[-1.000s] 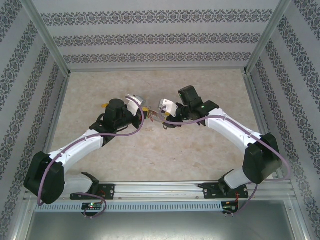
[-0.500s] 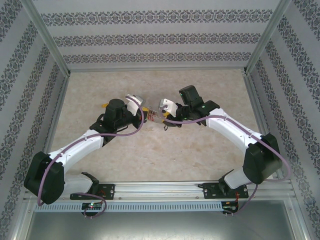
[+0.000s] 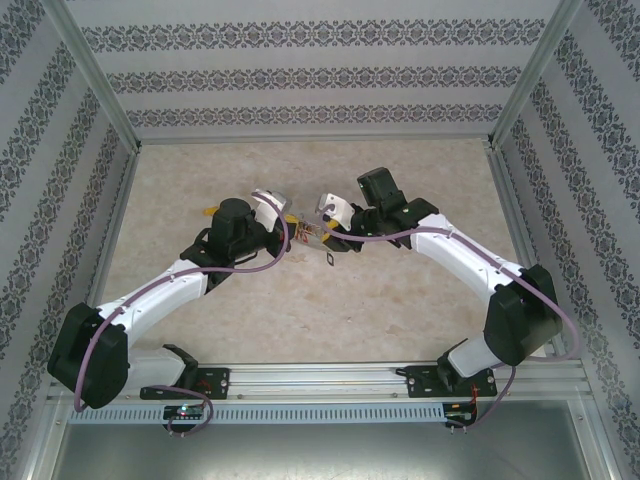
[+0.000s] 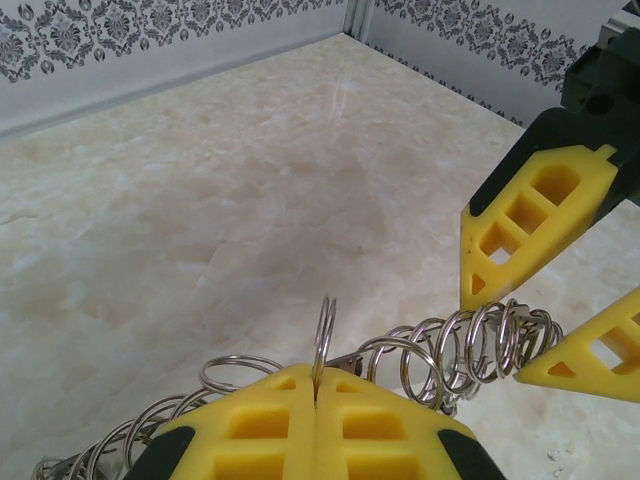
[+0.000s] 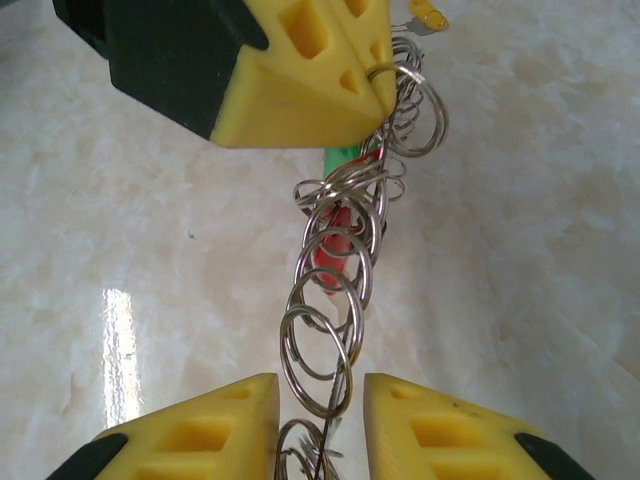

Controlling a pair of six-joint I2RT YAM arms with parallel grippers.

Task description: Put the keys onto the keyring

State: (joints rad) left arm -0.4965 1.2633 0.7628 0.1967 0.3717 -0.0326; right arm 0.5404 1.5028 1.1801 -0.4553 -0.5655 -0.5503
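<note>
The keyring (image 4: 324, 325) is hanging up off the tabletop (image 4: 200, 200), pinched edge-on in my left jaws (image 4: 316, 388), which are clamping fully closed on it. Honestly, I'm struggling to tell its wire from the row of small rings (image 5: 325, 300) trailing off it, with a red tag (image 5: 330, 255) and a green tag (image 5: 342, 160) peeking through.

What's changing: compared with a second ago my right wrist is sitting slightly shifted. A small piece (image 3: 331, 262) dangling under the row is hanging a touch lower in the top view. My left arm is staying put. I'm reading that as me fiddling with the right-hand grip, not threading anything new yet.

The row's long axis is running straight from my left jaws across to my right jaws (image 5: 320, 390), roughly level over the tabletop, one end pointing at each arm. The right jaws are standing apart with the row's end between them. I can't tell whether the pads are actually pressing on it.
</note>
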